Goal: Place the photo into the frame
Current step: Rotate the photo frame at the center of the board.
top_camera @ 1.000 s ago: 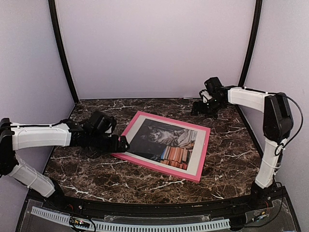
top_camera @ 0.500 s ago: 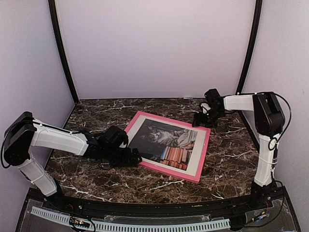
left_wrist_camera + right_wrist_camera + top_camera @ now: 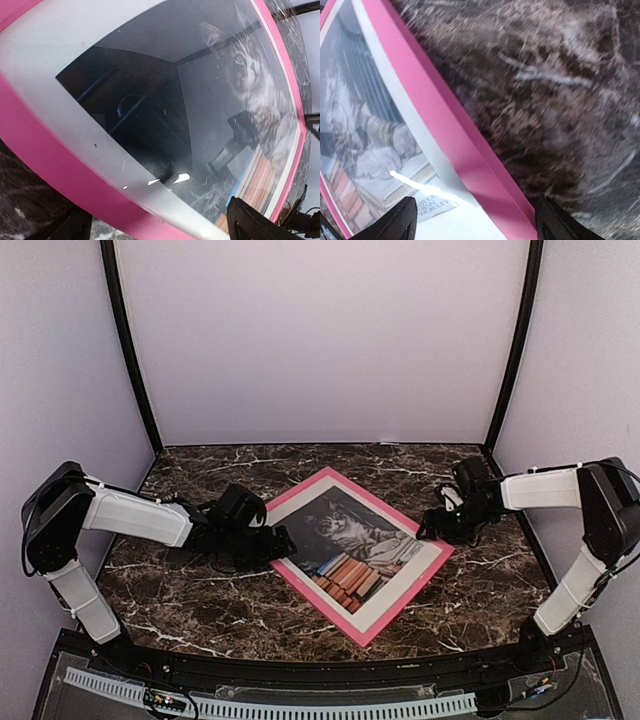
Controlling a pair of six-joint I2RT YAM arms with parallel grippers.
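The pink frame (image 3: 315, 602) lies flat on the marble table, turned like a diamond. The cat photo (image 3: 355, 545) sits inside it behind glass, bordered by a white mat (image 3: 400, 585). My left gripper (image 3: 278, 543) is open at the frame's left corner; in the left wrist view its fingers straddle the pink rail (image 3: 45, 150) with the photo (image 3: 250, 85) ahead of the gripper (image 3: 157, 220). My right gripper (image 3: 435, 527) is open at the frame's right corner. In the right wrist view the gripper (image 3: 475, 217) straddles the pink rail (image 3: 445, 120), beside the photo (image 3: 365, 130).
The dark marble table (image 3: 200, 610) is enclosed by lilac walls at the back and both sides, with black corner posts (image 3: 130, 350). A cable rail (image 3: 300, 705) runs along the near edge. Bare marble (image 3: 560, 100) lies to the right of the frame.
The frame has turned clockwise on the table into a diamond position. My right gripper moved nearer along its right side. My left gripper moved right to the frame's left corner.
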